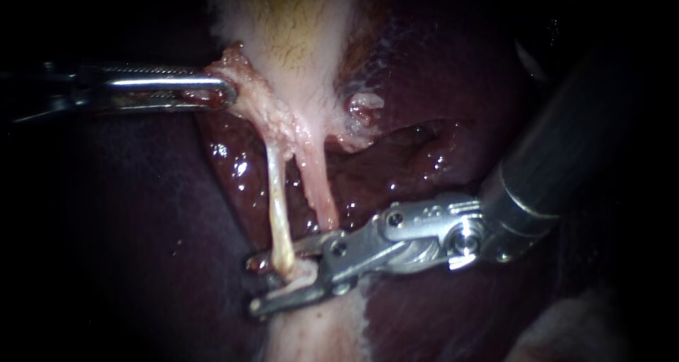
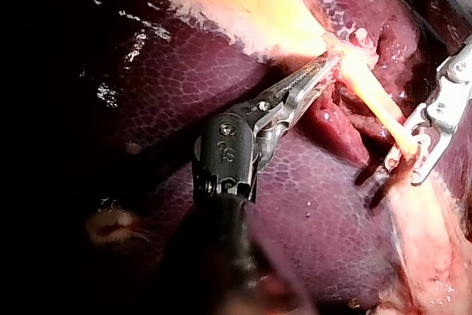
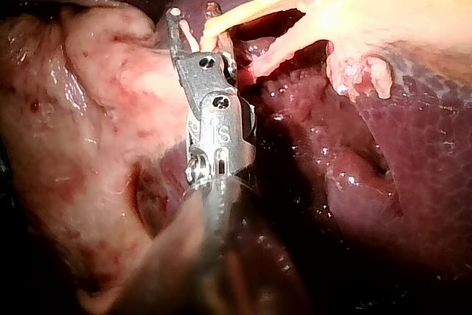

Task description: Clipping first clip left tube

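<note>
On gallbladder (image 1: 297, 22), left instrument (image 1: 223, 93) claw clamped, unseen from right wrist, right instrument's (image 1: 259, 284) apart astride tube (image 1: 278, 192)

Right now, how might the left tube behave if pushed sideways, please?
The left tube looks thin and stretched taut, so it would probably bend rather than resist. Its wet sheen suggests it may slip between the right instrument's open jaws.

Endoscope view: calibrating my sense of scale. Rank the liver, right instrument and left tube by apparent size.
liver
right instrument
left tube
The instrument lies nearer the camera, so its rank is unsure.
</note>
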`<state>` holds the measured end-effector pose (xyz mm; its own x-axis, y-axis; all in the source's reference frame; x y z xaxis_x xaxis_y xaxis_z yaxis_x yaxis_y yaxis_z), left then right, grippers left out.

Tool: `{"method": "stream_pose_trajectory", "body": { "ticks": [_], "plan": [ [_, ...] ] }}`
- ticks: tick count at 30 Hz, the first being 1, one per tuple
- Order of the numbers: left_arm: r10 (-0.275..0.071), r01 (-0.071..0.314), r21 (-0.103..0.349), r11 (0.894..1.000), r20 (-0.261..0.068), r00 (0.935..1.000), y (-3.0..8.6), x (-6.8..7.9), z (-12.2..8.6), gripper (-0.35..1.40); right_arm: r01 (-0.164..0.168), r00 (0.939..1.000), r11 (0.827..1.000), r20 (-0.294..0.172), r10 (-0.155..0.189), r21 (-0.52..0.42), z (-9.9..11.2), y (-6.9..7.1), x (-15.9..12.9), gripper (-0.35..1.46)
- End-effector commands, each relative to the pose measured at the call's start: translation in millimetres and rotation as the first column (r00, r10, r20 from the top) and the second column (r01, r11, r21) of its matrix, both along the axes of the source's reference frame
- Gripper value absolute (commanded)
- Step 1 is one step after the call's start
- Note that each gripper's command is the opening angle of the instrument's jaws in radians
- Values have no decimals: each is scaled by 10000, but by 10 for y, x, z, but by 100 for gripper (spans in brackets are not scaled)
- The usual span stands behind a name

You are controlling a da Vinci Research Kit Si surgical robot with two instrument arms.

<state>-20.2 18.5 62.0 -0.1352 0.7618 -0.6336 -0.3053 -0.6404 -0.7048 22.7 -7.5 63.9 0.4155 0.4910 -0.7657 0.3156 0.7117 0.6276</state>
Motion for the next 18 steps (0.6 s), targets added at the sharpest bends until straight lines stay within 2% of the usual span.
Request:
{"method": "stream_pose_trajectory", "body": {
  "ticks": [1,2,4,8,18],
  "plan": [
    [-3,3,2,10000,0,10000,0,0,0,-35,2,10000,10000,7,-2,1,1,0,0,6],
    [-3,3,2,10000,0,10000,0,0,0,-35,8,10000,10000,4,-8,1,1,0,-1,0],
    [-3,3,2,10000,0,10000,0,0,0,-35,1,10000,9999,54,-2,102,0,-1,-4,-34],
    [0,0,2,10000,2,10000,0,0,0,-35,-187,9982,9959,582,136,881,1,2,-4,-35],
    [3,-3,2,10000,4,10000,0,1,0,-35,-110,9974,9966,720,50,820,5,5,-8,-35]
  ]
}}
